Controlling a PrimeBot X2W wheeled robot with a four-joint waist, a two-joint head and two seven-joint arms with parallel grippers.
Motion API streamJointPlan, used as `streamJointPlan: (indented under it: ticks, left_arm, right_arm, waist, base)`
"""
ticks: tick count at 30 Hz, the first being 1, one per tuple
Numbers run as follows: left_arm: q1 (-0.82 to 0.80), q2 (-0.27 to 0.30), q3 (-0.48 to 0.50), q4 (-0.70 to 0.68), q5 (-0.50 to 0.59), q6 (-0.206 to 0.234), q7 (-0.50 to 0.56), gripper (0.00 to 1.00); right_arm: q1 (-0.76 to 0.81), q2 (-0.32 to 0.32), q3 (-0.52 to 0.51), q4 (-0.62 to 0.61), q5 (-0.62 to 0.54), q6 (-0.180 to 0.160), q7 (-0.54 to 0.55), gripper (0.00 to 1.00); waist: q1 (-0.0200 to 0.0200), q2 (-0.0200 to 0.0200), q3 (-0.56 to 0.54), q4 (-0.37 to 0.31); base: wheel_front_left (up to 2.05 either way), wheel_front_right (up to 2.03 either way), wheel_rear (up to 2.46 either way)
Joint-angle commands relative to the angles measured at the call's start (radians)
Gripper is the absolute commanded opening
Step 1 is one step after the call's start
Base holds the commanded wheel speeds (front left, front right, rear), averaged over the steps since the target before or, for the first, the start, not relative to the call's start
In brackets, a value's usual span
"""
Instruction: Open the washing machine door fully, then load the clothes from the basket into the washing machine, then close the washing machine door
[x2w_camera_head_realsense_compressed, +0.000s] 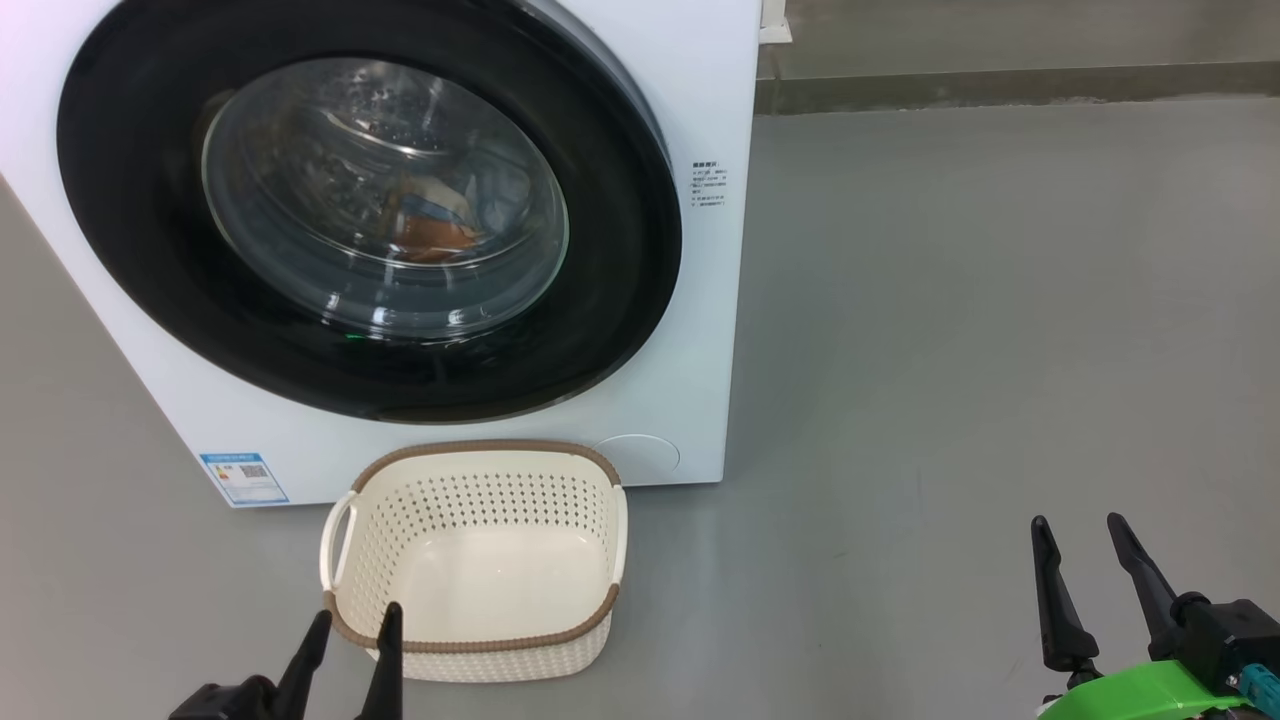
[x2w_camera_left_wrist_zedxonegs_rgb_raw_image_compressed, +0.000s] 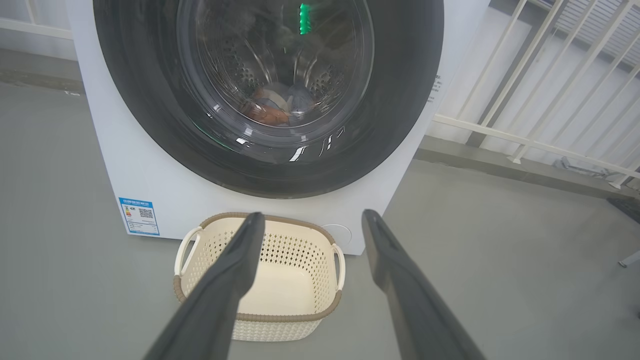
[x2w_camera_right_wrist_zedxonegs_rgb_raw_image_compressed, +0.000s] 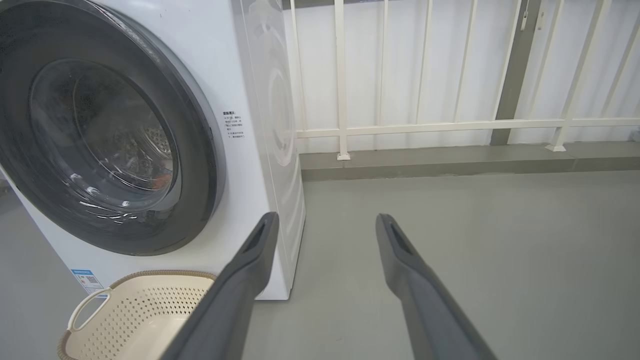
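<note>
Head view looks down on a big white front-loading washing machine (x2w_camera_head_realsense_compressed: 705, 350) standing on a smooth grey floor (x2w_camera_head_realsense_compressed: 980, 330). Its large round door (x2w_camera_head_realsense_compressed: 120, 260), a wide glossy black rim around a bulging clear glass window (x2w_camera_head_realsense_compressed: 300, 130), lies closed flat against the machine's front. Behind that glass, low in the machine's perforated steel drum, sits a small heap of soft clothes (x2w_camera_head_realsense_compressed: 440, 235), orange, cream and light blue. A small blue label sticker (x2w_camera_head_realsense_compressed: 243, 478) is stuck to the machine's front at its lower left corner. Just before the machine's front, below the door, stands a small cream plastic basket (x2w_camera_head_realsense_compressed: 480, 500) with perforated sides, a brown woven-look rim and white side handles. Whether it touches the machine cannot be told, and its smooth bottom lies bare. The left pincer (x2w_camera_head_realsense_compressed: 357, 612), with two long dark fingers (x2w_camera_head_realsense_compressed: 387, 650), hangs on the side of the basket away from the machine, its tips at the basket's rim farthest from the machine. Its jaws stand wide apart with nothing between them, and in the left wrist view they point toward the machine's door over the basket. The right pincer (x2w_camera_head_realsense_compressed: 1078, 521) hangs well away from the machine, out past its right side over the floor, likewise spread wide and gripping nothing. Right wrist view shows a white barred railing (x2w_camera_right_wrist_zedxonegs_rgb_raw_image_compressed: 450, 125) beyond the machine's right side panel.
</note>
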Motion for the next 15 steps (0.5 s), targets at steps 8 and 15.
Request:
streamJointPlan:
  ticks: [8,15]
  left_arm:
    - [-0.021,0.015,0.036,-0.025,-0.005,-0.003,-0.006,1.00]
    - [-0.021,0.014,0.041,-0.026,-0.005,-0.003,-0.006,1.00]
  right_arm:
    - [-0.013,-0.009,0.027,-0.026,-0.011,-0.006,-0.005,1.00]
    - [-0.014,-0.009,0.028,-0.024,-0.009,-0.006,-0.005,1.00]
  waist:
    - [0.0000,0.0000,0.005,0.001]
    - [0.0000,0.0000,0.007,0.001]
  base:
    - [0.00,0.00,0.00]
    - [0.00,0.00,0.00]
